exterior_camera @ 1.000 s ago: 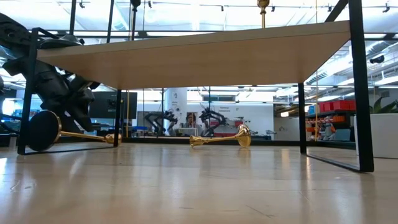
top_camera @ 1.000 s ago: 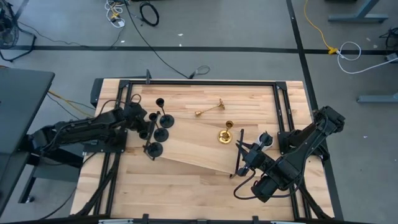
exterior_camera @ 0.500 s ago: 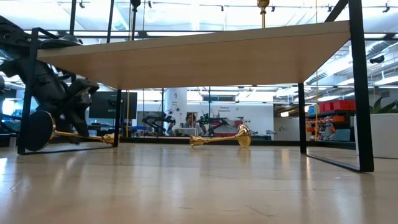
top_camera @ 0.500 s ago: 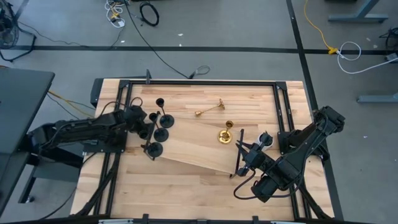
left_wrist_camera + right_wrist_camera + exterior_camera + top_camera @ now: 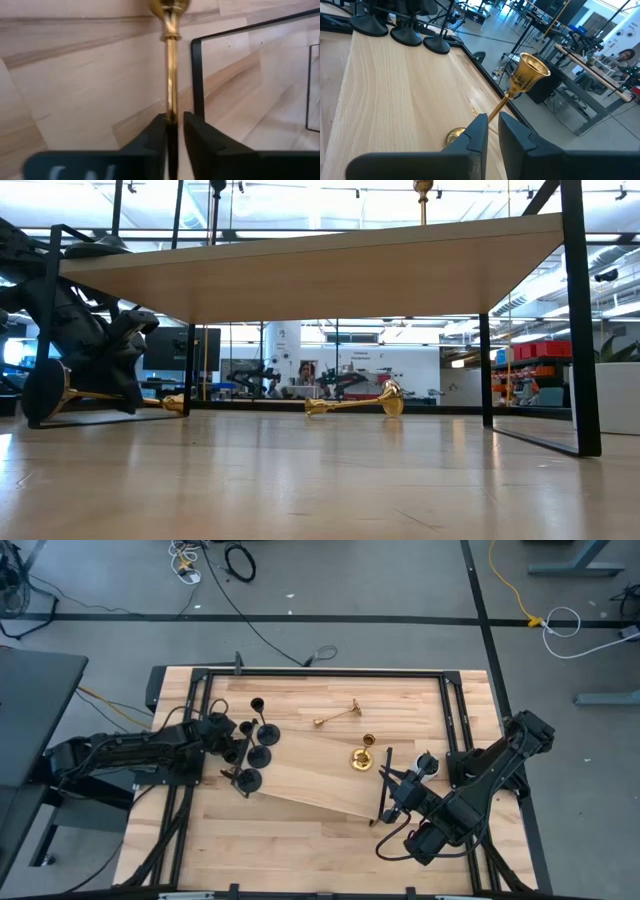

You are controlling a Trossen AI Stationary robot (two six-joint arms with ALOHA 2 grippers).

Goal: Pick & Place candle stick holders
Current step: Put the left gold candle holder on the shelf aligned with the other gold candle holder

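A gold candle stick holder (image 5: 105, 395) lies on the table under the left end of the raised wooden board (image 5: 320, 795). My left gripper (image 5: 174, 120) is shut on its stem. Its dark-looking disc base (image 5: 45, 390) points toward the table's left edge. The arm and the board hide most of this holder in the high view. Several black candle stick holders (image 5: 258, 755) stand on the board's left part and a gold one (image 5: 365, 757) on its right part. Another gold one (image 5: 340, 715) lies on the table behind the board. My right gripper (image 5: 392, 788) hovers shut over the board's right end, touching nothing. My left gripper pinches the lying gold holder's thin stem (image 5: 171, 102) between its two fingers (image 5: 156, 134). It comes slanting down from the table's left side, and the stem runs on ahead of the fingers to the cup end (image 5: 170, 7). That cup end (image 5: 176, 402) rests on the table.
The board stands on thin black legs (image 5: 578, 320) and bar frames (image 5: 196, 75) close beside the held stem. A small white pot (image 5: 425, 758) stands next to the right arm. Black rails edge the table. Bare wood lies along the table's near side.
My left gripper has sunk a little onto the lying gold candle stick holder. The holder's disc base has swung toward the table's left edge, while its cup end has stayed where it was.
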